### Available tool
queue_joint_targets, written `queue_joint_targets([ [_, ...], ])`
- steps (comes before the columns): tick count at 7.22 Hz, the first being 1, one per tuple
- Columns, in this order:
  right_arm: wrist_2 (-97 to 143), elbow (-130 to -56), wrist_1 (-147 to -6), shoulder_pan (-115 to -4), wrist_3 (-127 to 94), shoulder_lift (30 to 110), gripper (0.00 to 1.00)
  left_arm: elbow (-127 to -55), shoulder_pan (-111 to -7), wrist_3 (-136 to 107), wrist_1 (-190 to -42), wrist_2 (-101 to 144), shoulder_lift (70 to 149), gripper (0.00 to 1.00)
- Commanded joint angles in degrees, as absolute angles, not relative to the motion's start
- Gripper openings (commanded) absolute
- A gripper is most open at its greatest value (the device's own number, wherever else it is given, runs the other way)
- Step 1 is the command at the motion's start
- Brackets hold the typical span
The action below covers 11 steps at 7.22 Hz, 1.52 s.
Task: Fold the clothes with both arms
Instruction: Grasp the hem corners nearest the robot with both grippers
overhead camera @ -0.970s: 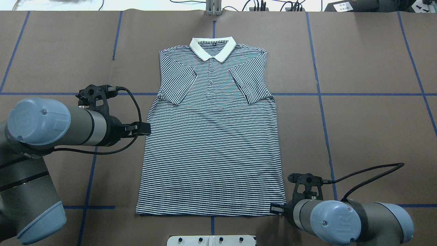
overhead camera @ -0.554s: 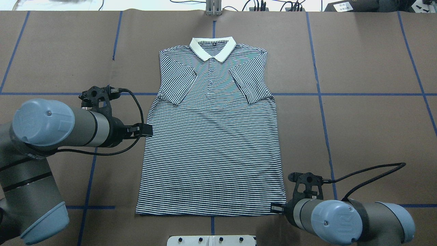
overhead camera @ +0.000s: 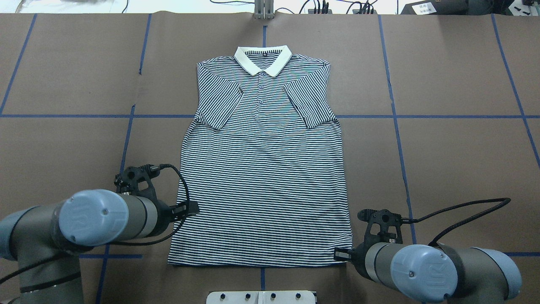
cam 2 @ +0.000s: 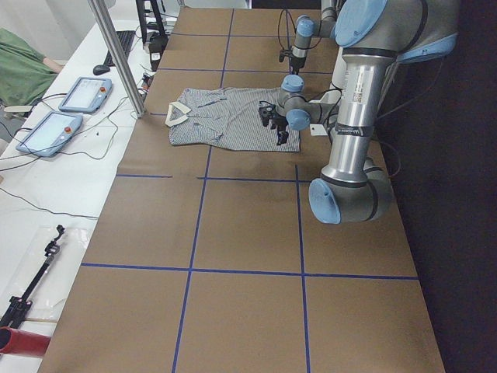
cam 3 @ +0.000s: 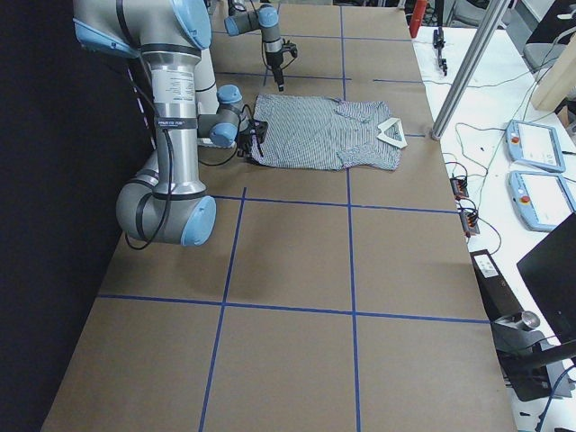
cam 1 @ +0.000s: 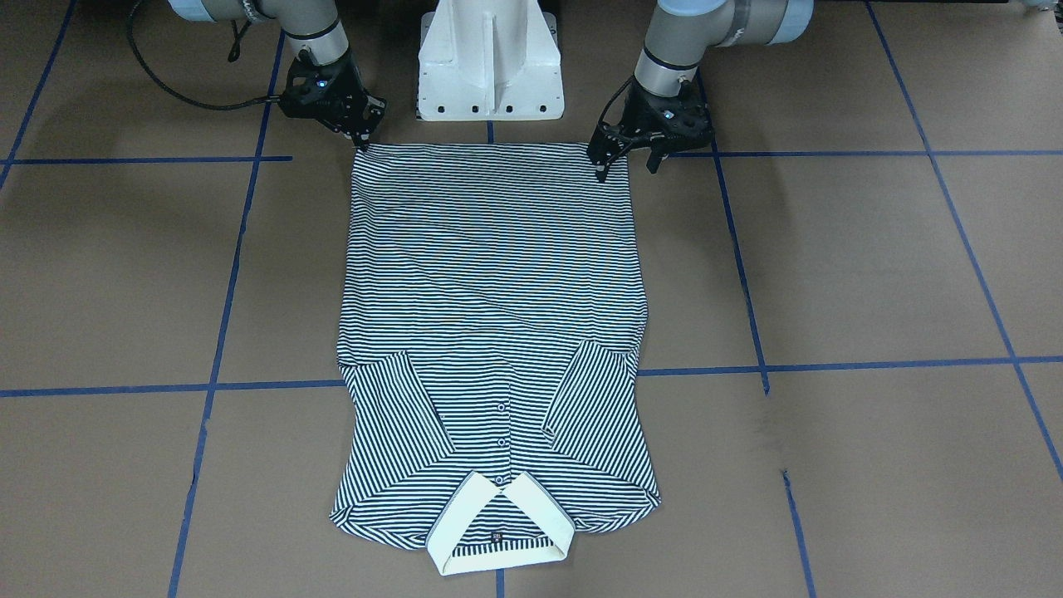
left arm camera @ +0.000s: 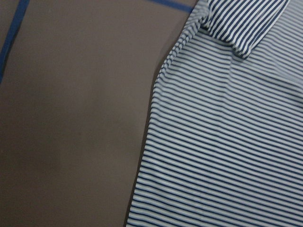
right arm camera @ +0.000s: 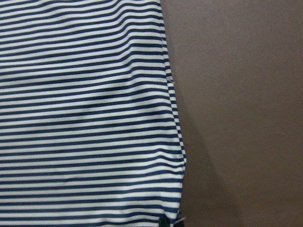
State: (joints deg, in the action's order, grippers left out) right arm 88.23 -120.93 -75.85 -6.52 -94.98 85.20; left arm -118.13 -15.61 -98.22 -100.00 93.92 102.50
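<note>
Left gripper (cam 1: 625, 164) first: its fingers stand spread with nothing between them, hanging over the polo shirt (overhead camera: 263, 185) along its left side edge, short of the hem (overhead camera: 261, 262). The left hem corner (overhead camera: 171, 261) lies back toward the robot's base from there, so that looks like the gap to close before any pinch. Across the way, the right gripper (overhead camera: 340, 255) sits right at the right hem corner (overhead camera: 349, 258), clearly the nearer of the two to its grab point; whether it is pinching cloth, I cannot tell. The shirt lies flat and face up mid-table (overhead camera: 455, 160), both sleeves (overhead camera: 219, 101) tucked in over the chest. Its long axis runs straight away from the robot, with the hem near and the cream collar (overhead camera: 282, 63) far.
</note>
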Motion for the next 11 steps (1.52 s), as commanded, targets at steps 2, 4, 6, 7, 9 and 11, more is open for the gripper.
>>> queue_joint_targets([
  [2, 88.24, -121.11, -75.85, -6.59, -95.01, 84.73, 0.00, -118.04, -9.76, -103.62, -97.21, 92.20, 101.87, 0.99],
  [4, 88.42, -121.37, -75.85, -6.77, -95.01, 84.64, 0.00, -116.90, -9.76, -103.54, -97.21, 92.20, 101.95, 0.99],
  [6, 88.51, -121.46, -75.85, -6.85, -94.92, 84.64, 0.00, -116.10, -9.76, -103.62, -97.21, 92.20, 101.78, 0.99],
  [7, 88.51, -121.46, -75.85, -6.77, -95.01, 84.64, 0.00, -116.02, -9.23, -103.71, -97.21, 92.28, 101.78, 0.99],
  [9, 88.51, -121.46, -75.85, -6.77, -95.01, 84.64, 0.00, -115.93, -8.18, -103.97, -97.21, 92.20, 101.69, 0.96],
  [11, 88.51, -121.55, -75.85, -6.94, -94.92, 84.64, 0.00, -115.75, -8.17, -103.97, -97.21, 92.29, 101.78, 0.54],
])
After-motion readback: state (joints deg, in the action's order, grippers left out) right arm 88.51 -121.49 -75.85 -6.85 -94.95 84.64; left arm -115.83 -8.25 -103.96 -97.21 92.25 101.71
